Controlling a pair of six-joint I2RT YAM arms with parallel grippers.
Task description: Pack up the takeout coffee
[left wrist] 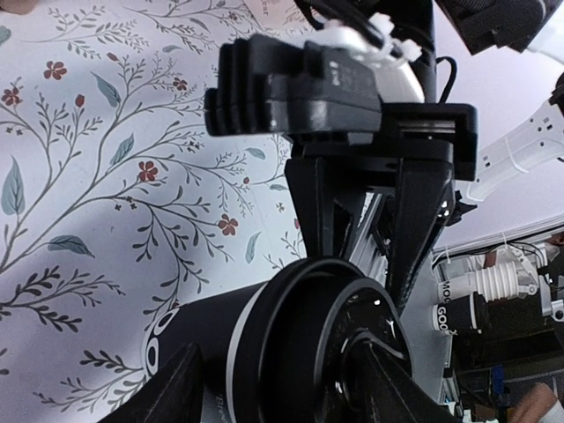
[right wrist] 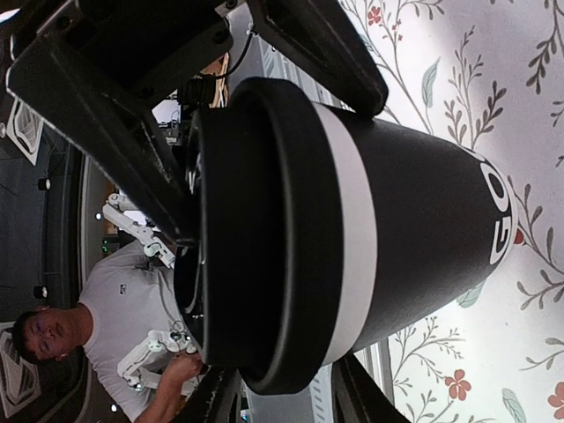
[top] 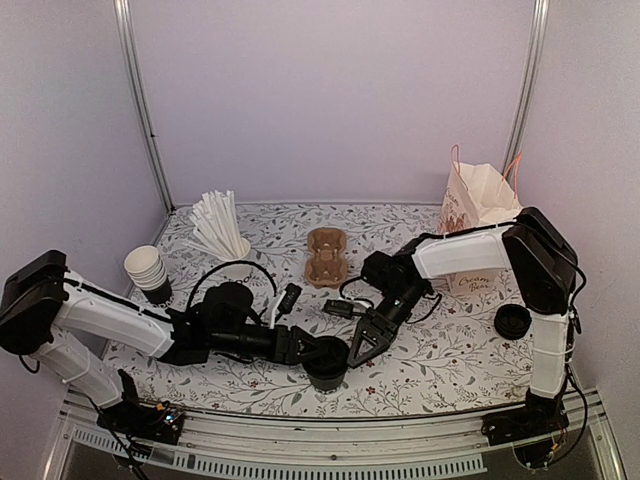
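**A:** Takeout coffee [top: 327, 362]: where does it sit?

**B:** Close to the near edge of the table [top: 440, 365], about midway along it. It is upright with its black lid [left wrist: 326, 352] on, and both arms meet there.

**A:** What about the left tool?

**B:** The left gripper [top: 315, 350] lies low and level, coming from the left. Its jaws are fairly wide and set one on the lid's top side and one on the cup's wall side, with the lid's rim between them. In the right wrist camera one of its fingers [right wrist: 326, 48] lies against the cup wall near the rim, and the other runs past the lid on its top side. I read that as a clasp on the takeout coffee.

**A:** And the right one?

**B:** The right gripper [top: 356, 358] slants down from the right, with its tips just beside the lid. In the left wrist view both of its fingers [left wrist: 319, 211] end at the lid's rim. Its own camera shows the fingertips [right wrist: 357, 397] standing apart. One is on the lid's top side and one on the wall side, with the lid's edge between them. I cannot tell whether they pinch the rim or merely bracket it.

**A:** Anything else nearby?

**B:** A cardboard cup carrier [top: 325, 255] lies beyond the cup, toward the middle of the table. A paper bag [top: 478, 205] stands at the far right corner. Loose black lids [top: 512, 320] sit by the right edge.
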